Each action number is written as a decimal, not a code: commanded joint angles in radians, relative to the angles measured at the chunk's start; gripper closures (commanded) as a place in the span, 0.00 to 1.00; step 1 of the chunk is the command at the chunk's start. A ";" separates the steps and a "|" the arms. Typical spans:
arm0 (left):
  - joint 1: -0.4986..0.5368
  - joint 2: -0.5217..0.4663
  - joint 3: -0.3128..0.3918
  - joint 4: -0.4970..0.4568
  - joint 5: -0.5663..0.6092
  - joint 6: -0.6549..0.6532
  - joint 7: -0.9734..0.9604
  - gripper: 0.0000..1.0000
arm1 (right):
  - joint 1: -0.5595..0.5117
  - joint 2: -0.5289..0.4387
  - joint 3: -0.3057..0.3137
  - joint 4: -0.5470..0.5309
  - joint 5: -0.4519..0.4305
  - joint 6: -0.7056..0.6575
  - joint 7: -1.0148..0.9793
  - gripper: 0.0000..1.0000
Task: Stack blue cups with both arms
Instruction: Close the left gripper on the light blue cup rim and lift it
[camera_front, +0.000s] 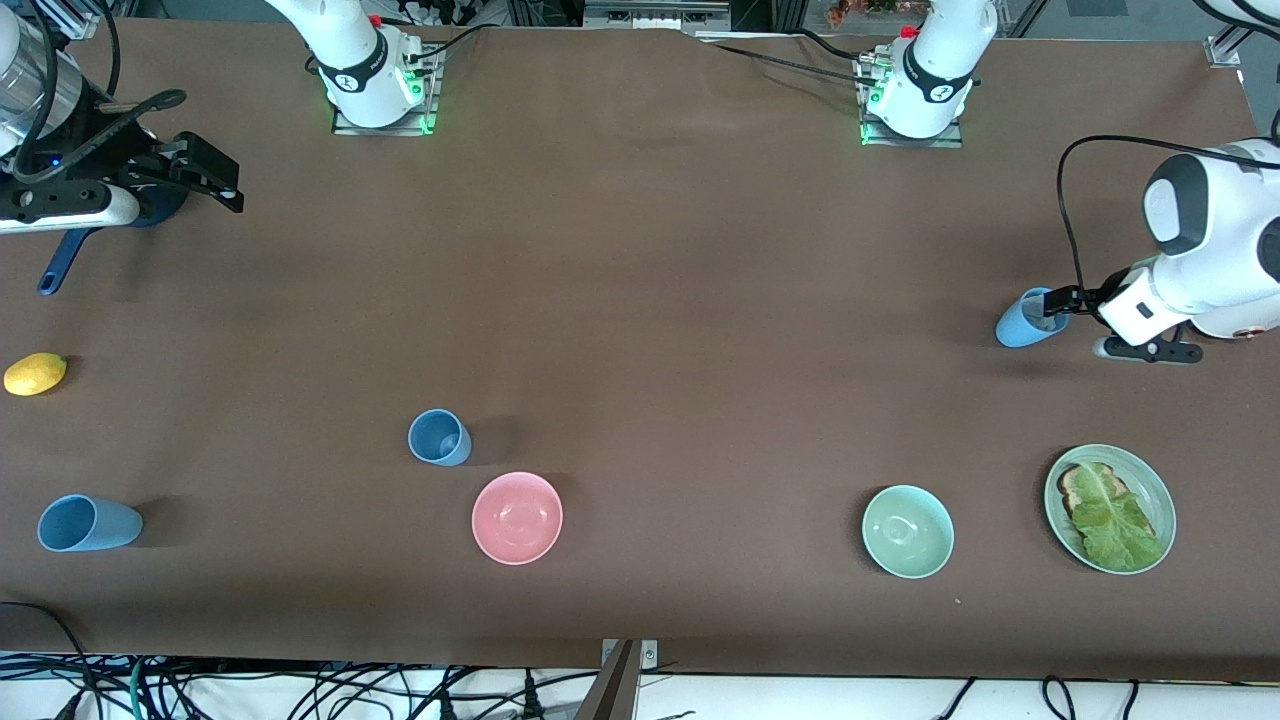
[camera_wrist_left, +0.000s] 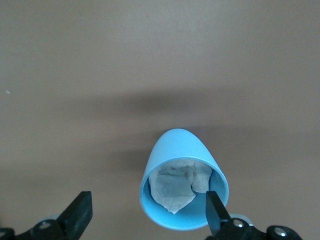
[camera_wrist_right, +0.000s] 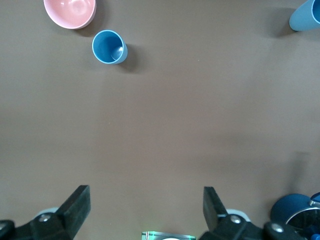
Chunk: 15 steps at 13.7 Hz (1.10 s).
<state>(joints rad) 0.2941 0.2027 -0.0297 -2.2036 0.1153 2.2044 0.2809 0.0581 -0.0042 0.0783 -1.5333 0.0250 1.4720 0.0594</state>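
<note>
Three sky-blue cups are on the brown table. One cup stands upright at the left arm's end, with crumpled paper inside. My left gripper is open at its mouth; one fingertip overlaps the rim, the other stands well clear beside the cup. A second cup stands upright near the pink bowl and also shows in the right wrist view. A third cup stands upright near the lemon. My right gripper is open and empty, above the table near the saucepan.
A dark navy saucepan sits under the right arm. A lemon, a pink bowl, a mint-green bowl and a green plate with toast and lettuce stand along the front camera's side.
</note>
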 joint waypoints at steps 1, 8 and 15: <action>0.011 0.027 -0.010 -0.016 0.067 0.026 0.017 0.01 | 0.000 -0.010 0.001 -0.007 0.000 0.002 0.013 0.00; 0.011 0.089 -0.012 0.002 0.055 0.018 0.009 1.00 | 0.000 -0.011 0.000 -0.013 0.000 0.004 0.013 0.00; 0.010 0.081 -0.018 0.054 0.053 -0.052 0.009 1.00 | 0.000 -0.011 0.000 -0.013 0.000 0.008 0.011 0.00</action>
<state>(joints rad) 0.2942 0.2862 -0.0325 -2.1981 0.1599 2.2110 0.2826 0.0581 -0.0042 0.0781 -1.5363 0.0250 1.4721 0.0602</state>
